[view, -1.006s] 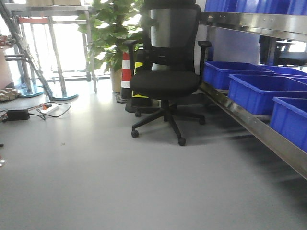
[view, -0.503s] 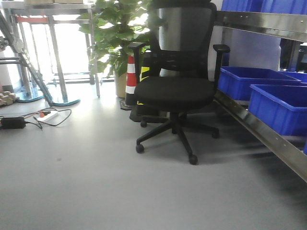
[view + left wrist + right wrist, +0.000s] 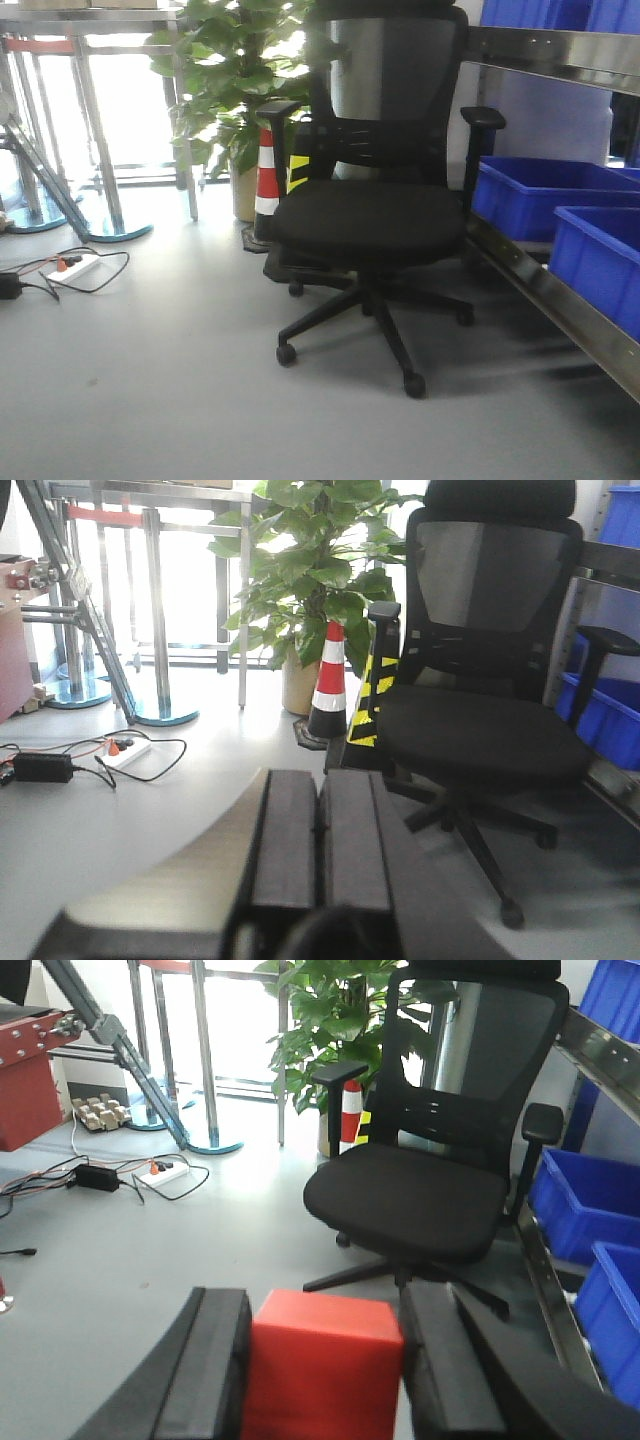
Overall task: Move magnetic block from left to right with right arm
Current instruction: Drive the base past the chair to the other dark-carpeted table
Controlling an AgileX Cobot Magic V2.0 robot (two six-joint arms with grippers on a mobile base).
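In the right wrist view the red magnetic block (image 3: 322,1365) sits between the two black fingers of my right gripper (image 3: 325,1305), which is shut on it, both pads against its sides, held up above the grey floor. In the left wrist view my left gripper (image 3: 320,790) is shut, its two black pads pressed together with nothing between them. Neither gripper nor the block shows in the front-facing view.
A black office chair (image 3: 375,200) stands just ahead, beside a steel shelf rack (image 3: 545,285) with blue bins (image 3: 545,195) on the right. A potted plant (image 3: 235,80) and striped cone (image 3: 265,175) are behind it. Cables and a power strip (image 3: 70,268) lie on the floor left.
The front-facing view has closed in on the chair, which looks larger and lower in frame; the blue bins and floor cables have slid toward the edges.
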